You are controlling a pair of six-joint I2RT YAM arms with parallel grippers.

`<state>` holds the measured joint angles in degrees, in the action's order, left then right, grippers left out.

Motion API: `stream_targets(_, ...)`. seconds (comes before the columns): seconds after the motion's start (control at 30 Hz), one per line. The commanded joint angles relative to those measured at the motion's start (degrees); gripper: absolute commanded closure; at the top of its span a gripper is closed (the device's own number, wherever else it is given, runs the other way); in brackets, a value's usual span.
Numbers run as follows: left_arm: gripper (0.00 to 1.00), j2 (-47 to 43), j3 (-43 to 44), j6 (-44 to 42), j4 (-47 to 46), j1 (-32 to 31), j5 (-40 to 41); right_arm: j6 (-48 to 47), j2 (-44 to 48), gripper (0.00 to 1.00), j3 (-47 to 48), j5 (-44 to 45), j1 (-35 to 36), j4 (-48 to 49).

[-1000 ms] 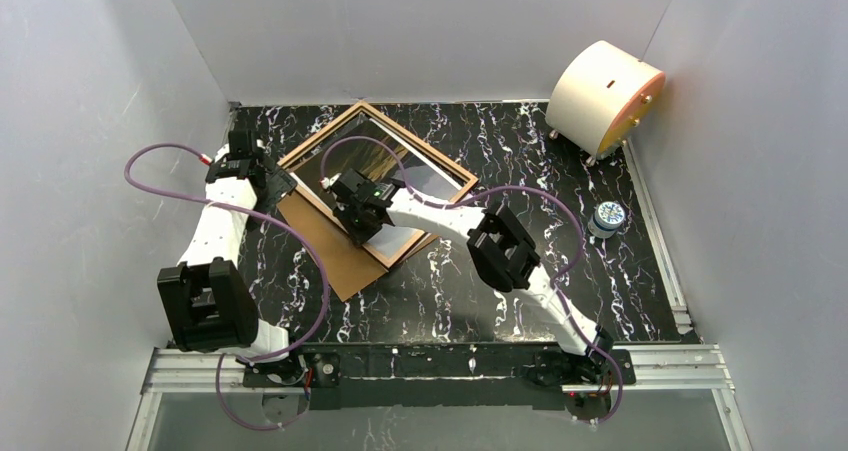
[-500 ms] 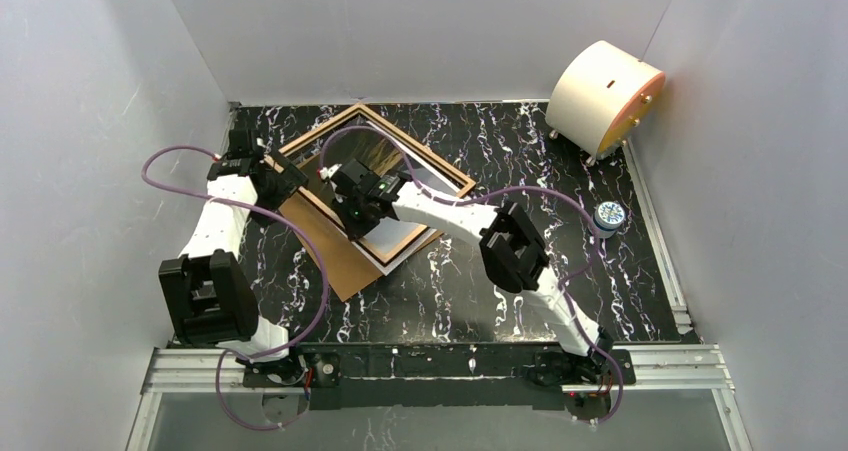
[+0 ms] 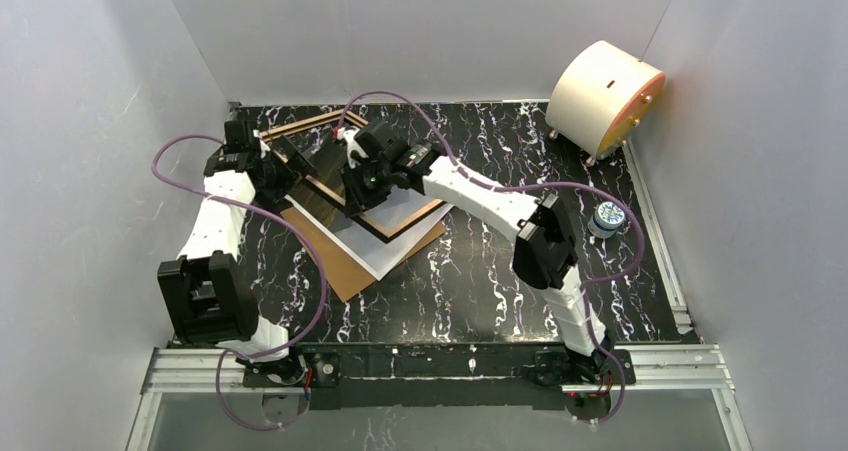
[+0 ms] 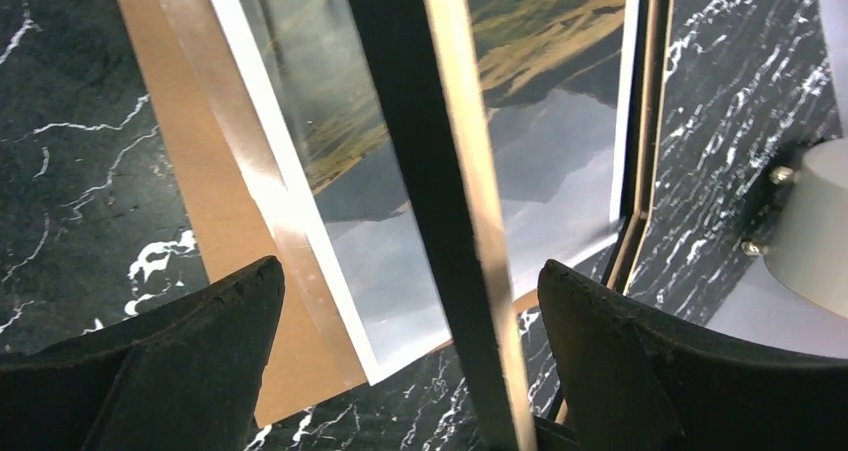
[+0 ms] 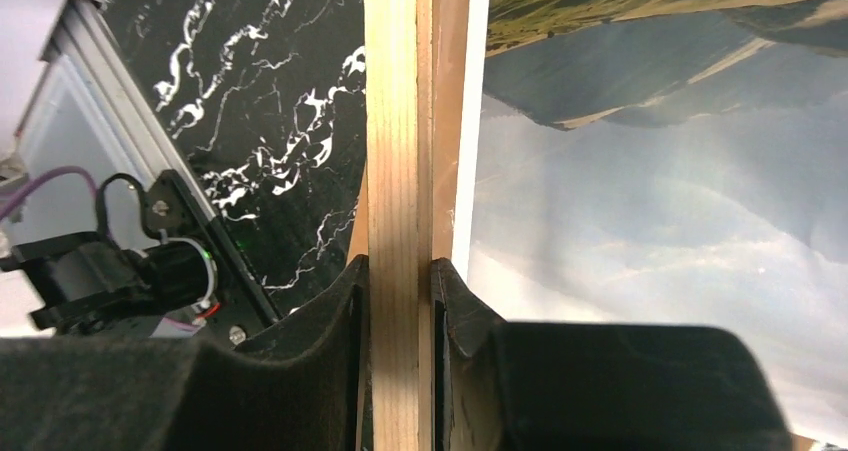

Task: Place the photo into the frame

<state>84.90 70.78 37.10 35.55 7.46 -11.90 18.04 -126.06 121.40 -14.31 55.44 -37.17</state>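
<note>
Right tool (image 5: 398, 271) clenches the tilted frame (image 5: 392, 91) over photo (image 4: 345, 211) and backing board (image 3: 340, 271); left tool (image 4: 405, 281) released.

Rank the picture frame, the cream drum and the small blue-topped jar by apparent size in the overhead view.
1. picture frame, largest even though tilted up
2. cream drum
3. small blue-topped jar, clearly smallest

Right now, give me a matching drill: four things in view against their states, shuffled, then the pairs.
1. frame
2. photo
3. left hand
4. right hand

A. open
B. lying flat on the board
C. clamped on a wood edge
D. tilted up

Pairs: 1-D, 2-B, 3-A, 4-C
</note>
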Motion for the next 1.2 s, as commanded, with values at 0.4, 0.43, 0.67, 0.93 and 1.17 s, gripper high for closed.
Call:
stream_targets(0.4,0.37,4.8,1.5,3.8,-5.5,0.4,-14.6,6.4,8.9,0.98,-6.3,-7.8,-5.0,6.3)
stream_targets(0.43,0.4,5.1,1.6,4.1,-5.9,0.5,-15.1,6.7,9.1,0.98,-6.5,-8.1,-5.1,6.5)
stream_targets(0.67,0.55,7.3,1.6,5.3,-8.0,0.3,-17.0,10.0,8.9,0.98,-7.3,-10.4,-5.1,7.5)
stream_targets(0.93,0.5,10.7,2.0,5.0,-9.6,-0.4,-17.6,11.4,9.1,0.98,-10.3,-10.4,-5.1,9.7)
stream_targets(1.17,0.83,12.3,3.9,5.4,-12.5,-0.8,-18.7,10.9,10.3,0.86,-12.7,-8.8,-5.2,10.3)
